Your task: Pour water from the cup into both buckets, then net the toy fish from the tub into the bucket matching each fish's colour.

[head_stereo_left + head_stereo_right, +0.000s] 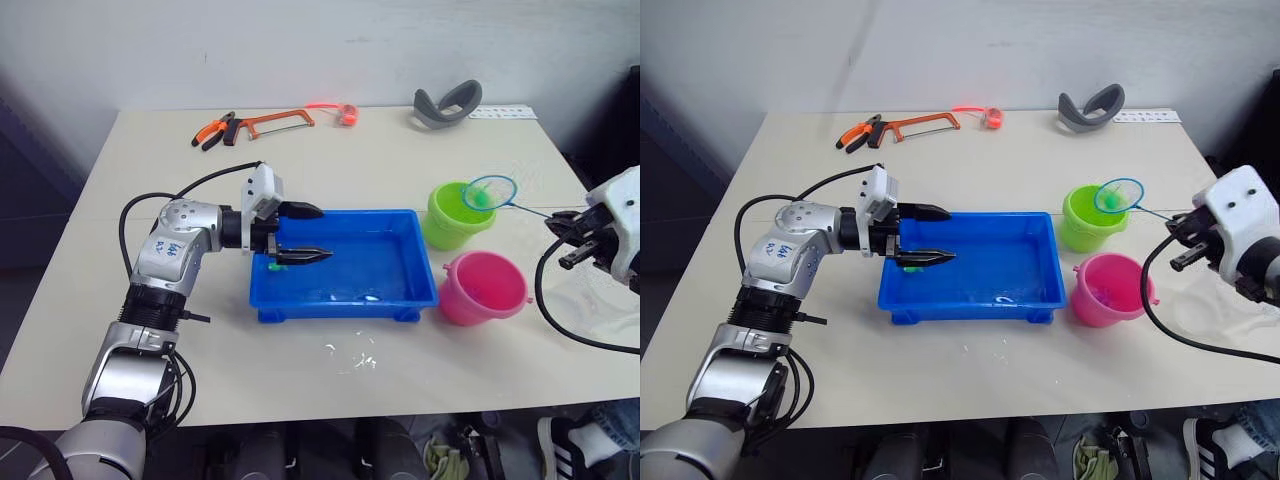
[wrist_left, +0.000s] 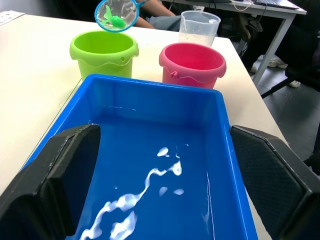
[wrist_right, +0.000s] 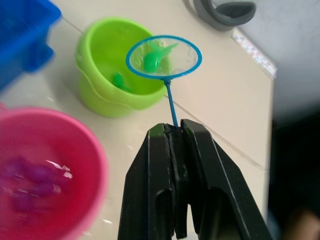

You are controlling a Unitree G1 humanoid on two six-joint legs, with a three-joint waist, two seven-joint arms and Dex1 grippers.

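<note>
The right pincer [image 3: 176, 135], clamped on the net [image 3: 163, 56], holds a green fish [image 3: 154, 59] over the green bucket [image 3: 100, 75]. Near it, the tub [image 1: 345, 262] looks nearly fishless; left pincer [image 1: 300, 233] gapes wide.

Even, bright room light; white glare ripples on the water in the tub [image 2: 150, 150], the pink bucket [image 3: 45, 170] is blurred up close, shadows lie soft under the table [image 1: 400, 150] clutter
</note>
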